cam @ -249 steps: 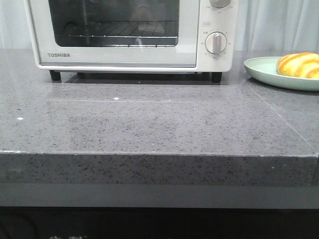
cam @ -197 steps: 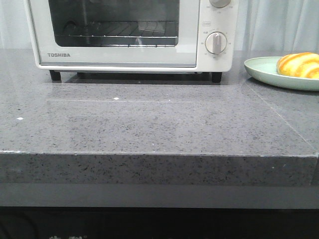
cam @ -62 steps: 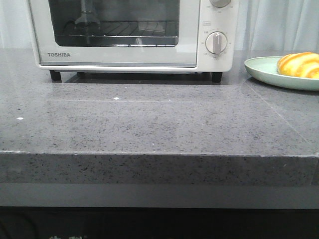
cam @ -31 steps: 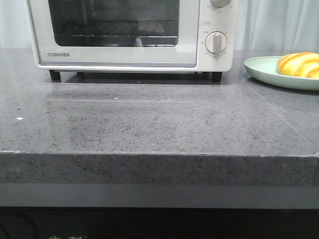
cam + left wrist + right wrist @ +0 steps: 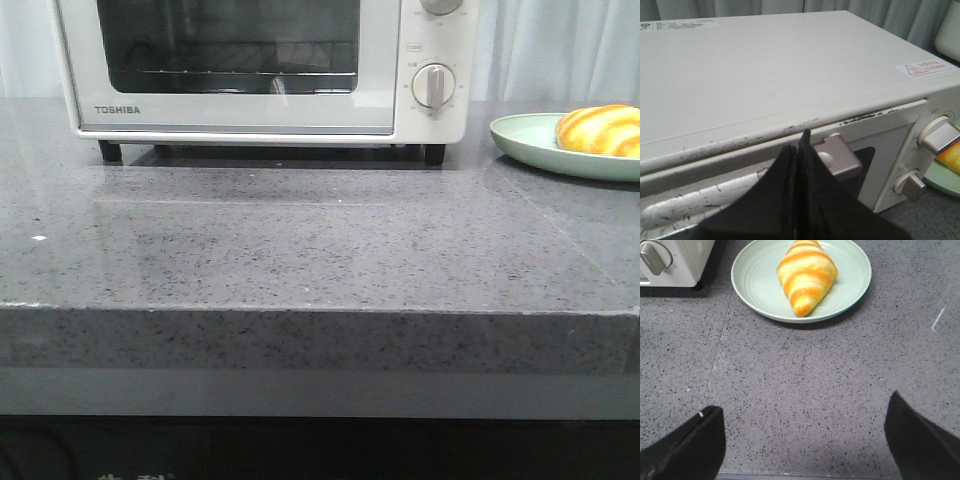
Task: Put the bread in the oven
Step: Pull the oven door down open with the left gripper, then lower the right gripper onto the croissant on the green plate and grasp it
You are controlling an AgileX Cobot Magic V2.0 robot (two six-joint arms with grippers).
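The white TOSHIBA oven stands at the back of the counter with its glass door closed. The bread lies on a pale green plate to the oven's right. Neither gripper shows in the front view. In the left wrist view my left gripper is shut and empty, its fingers pressed together just over the oven's door handle at the top front edge of the oven. In the right wrist view my right gripper is open and empty above the counter, short of the bread on its plate.
The grey speckled counter ends in a front edge near me. Round dials sit on the oven's right panel, also in the left wrist view. The oven's right corner stands beside the plate. Pale curtains hang behind.
Only the reflections in the oven's door glass have shifted. The oven, the plate and the bread have not moved.
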